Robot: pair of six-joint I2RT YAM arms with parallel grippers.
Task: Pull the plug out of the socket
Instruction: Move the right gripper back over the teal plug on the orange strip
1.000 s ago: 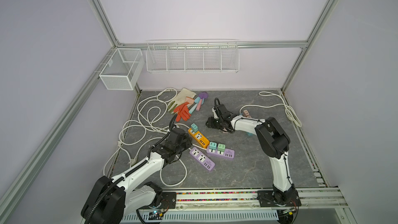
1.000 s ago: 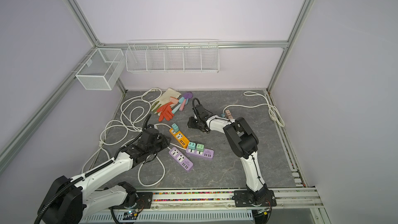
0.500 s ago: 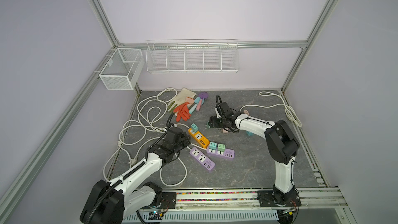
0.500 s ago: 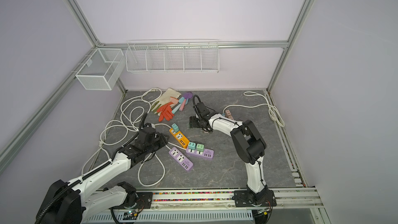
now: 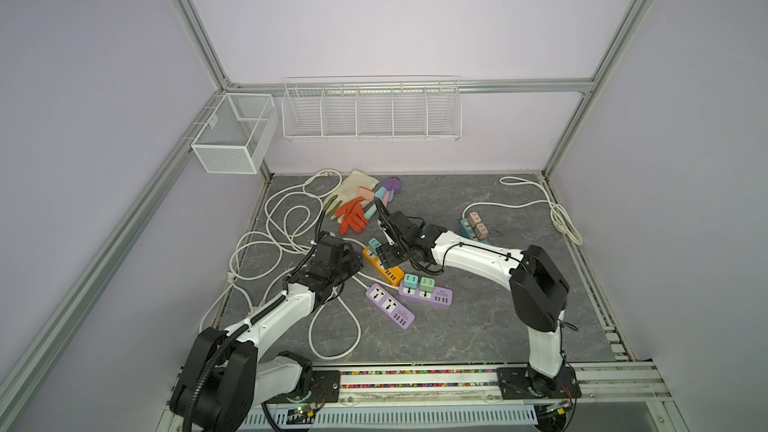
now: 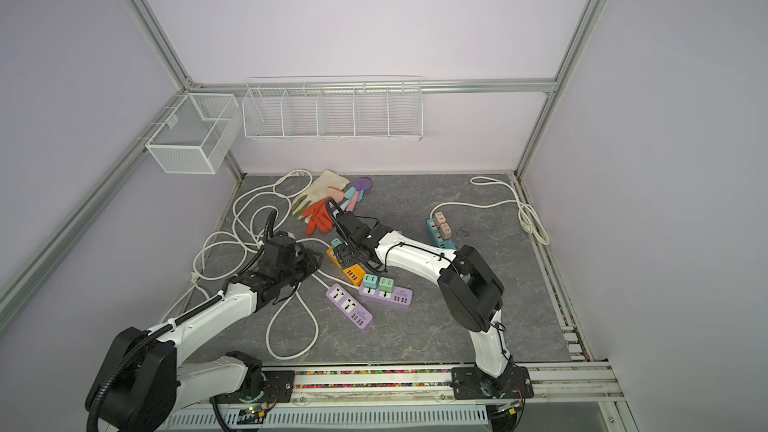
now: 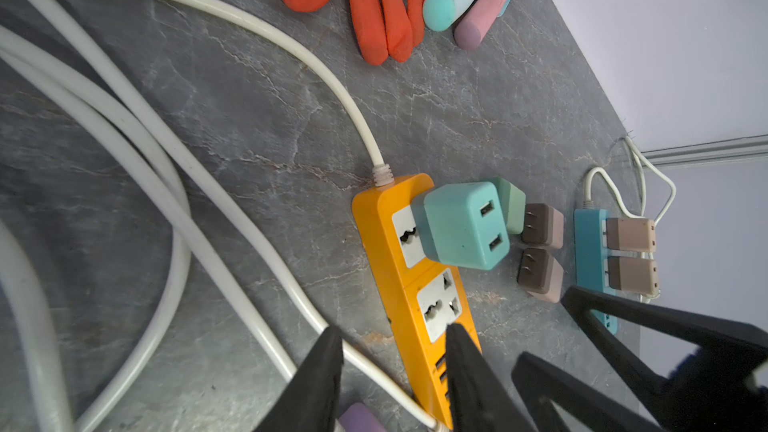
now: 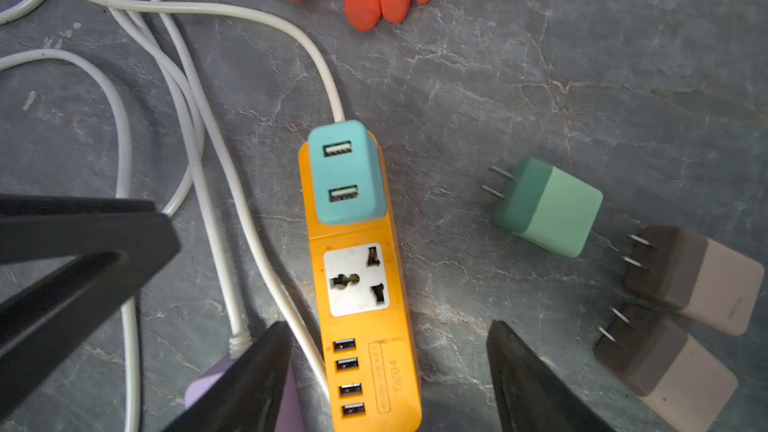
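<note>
An orange power strip [image 8: 361, 326] lies mid-table, also seen in both top views [image 5: 395, 274] [image 6: 353, 272]. A teal plug [image 8: 347, 172] [image 7: 461, 226] [image 5: 375, 244] sits in its socket nearest the cord; the second socket is empty. A green plug [image 8: 548, 209] [image 7: 511, 205] lies loose on the table beside the strip. My right gripper [image 8: 388, 326] [image 5: 388, 257] hangs open over the strip's USB end, touching nothing. My left gripper [image 7: 392, 328] [image 5: 345, 268] hovers just left of that end, fingers a little apart over a white cable, nothing clamped.
Two loose brown plugs [image 8: 694, 280] lie past the green one. Two purple strips [image 5: 390, 307] [image 5: 426, 292] lie close in front, a blue strip [image 5: 471, 228] with brown plugs at the right. Red glove [image 5: 352, 216] and white cable loops [image 5: 286, 218] fill the far left.
My right gripper has opened wide and moved from the right, where the green plug lies, to above the orange strip. The left gripper has barely shifted.
</note>
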